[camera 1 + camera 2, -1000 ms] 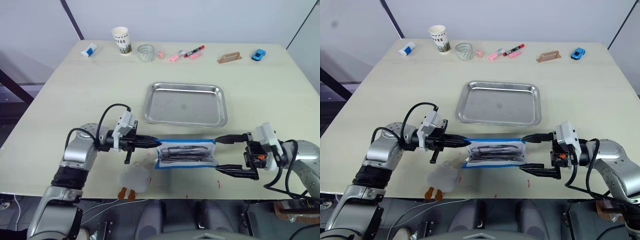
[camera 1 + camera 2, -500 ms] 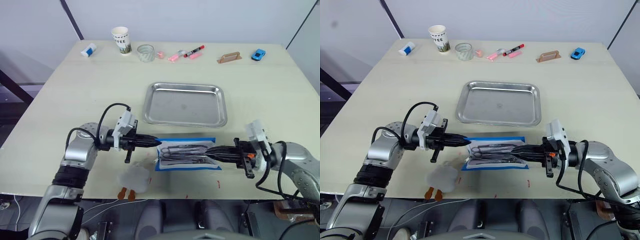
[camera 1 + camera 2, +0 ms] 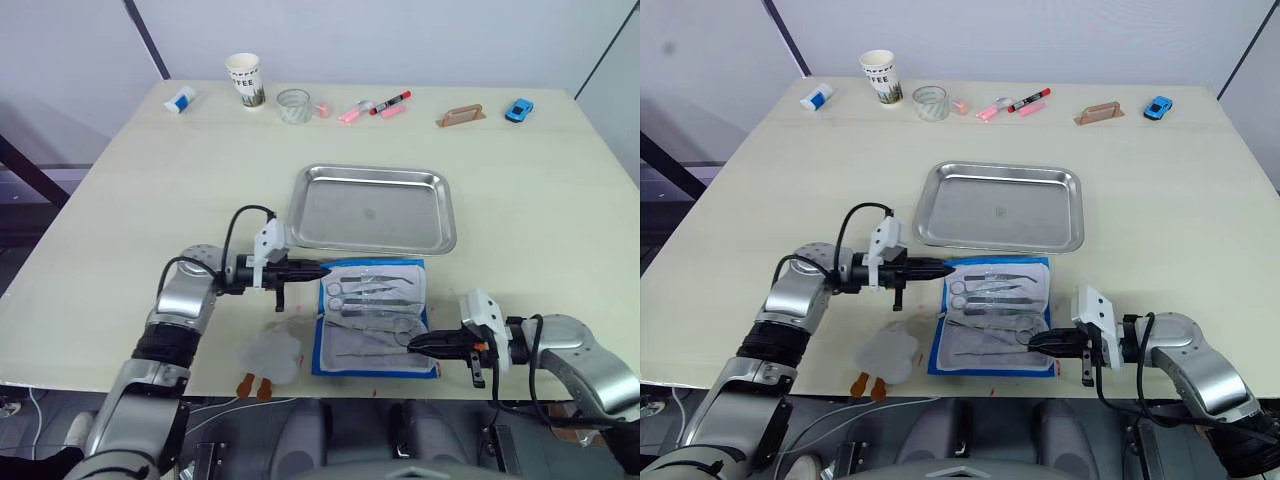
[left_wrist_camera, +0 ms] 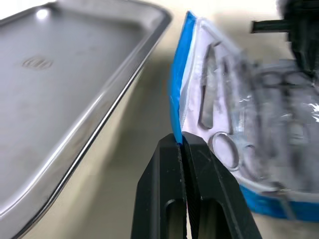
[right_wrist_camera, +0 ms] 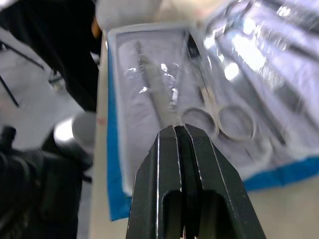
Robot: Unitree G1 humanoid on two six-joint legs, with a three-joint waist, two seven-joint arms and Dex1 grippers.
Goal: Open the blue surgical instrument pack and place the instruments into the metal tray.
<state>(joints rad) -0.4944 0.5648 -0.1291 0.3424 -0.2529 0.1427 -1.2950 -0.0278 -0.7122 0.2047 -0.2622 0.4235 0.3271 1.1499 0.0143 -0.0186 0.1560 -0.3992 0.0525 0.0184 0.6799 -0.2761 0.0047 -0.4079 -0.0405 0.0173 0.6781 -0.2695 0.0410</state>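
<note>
The blue surgical instrument pack (image 3: 372, 318) lies unfolded on the table just in front of the metal tray (image 3: 372, 210), its pale lining facing up. Several silver instruments (image 3: 372, 292), scissors and forceps among them, lie in rows on the lining under a clear cover. My left gripper (image 3: 325, 270) is shut on the pack's blue left border (image 4: 175, 107). My right gripper (image 3: 412, 343) reaches in from the right, shut on the pack's near flap (image 5: 149, 94) beside the ring handles (image 5: 219, 122) of a pair of scissors. Nothing lies in the tray.
Along the far edge stand a paper cup (image 3: 243, 80), a glass (image 3: 292, 104), pink and red markers (image 3: 375, 106), a wooden block (image 3: 460, 116), a blue toy car (image 3: 518, 109) and a blue-white tube (image 3: 180, 99). A white crumpled piece (image 3: 272, 354) lies front left of the pack.
My right gripper went from open to shut on the folded pack, then drew its flap toward the front edge. The pack now lies open with the instruments showing.
</note>
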